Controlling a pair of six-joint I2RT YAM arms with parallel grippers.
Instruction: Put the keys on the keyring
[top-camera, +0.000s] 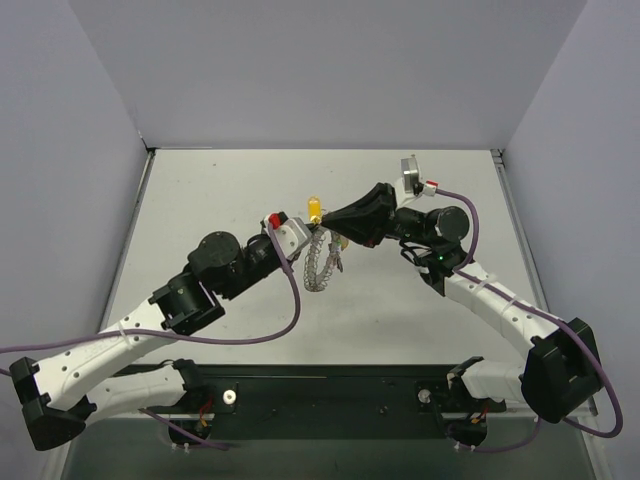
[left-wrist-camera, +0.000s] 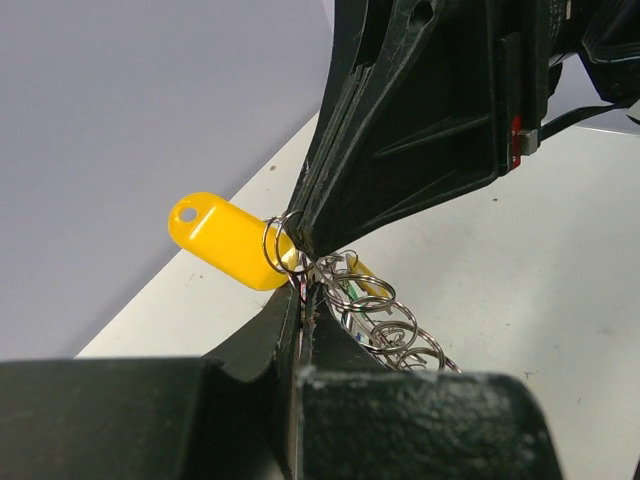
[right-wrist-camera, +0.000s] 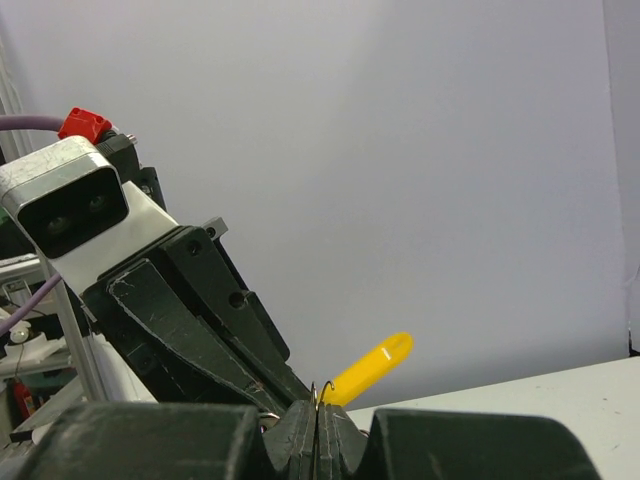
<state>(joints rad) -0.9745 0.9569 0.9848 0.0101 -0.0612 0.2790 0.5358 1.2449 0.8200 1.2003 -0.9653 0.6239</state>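
Mid-frame above the grey desk (top-camera: 200, 200), the left gripper (top-camera: 300, 236) and right gripper (top-camera: 343, 223) are both clamped shut on the floppy silvery coiled-wire keyring (top-camera: 320, 265), with the yellow plastic key (left-wrist-camera: 225, 240) tag seemingly already threaded on it and any keys out of sight.

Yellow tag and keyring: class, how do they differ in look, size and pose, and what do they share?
The yellow tag is smooth solid plastic; the keyring is a silvery loop of coiled wire. The tag is smaller than the keyring. From above, the tag juts out beyond the gripper tips, while the keyring trails on the near side. Shared: both meet where the shut left gripper and right gripper come together.
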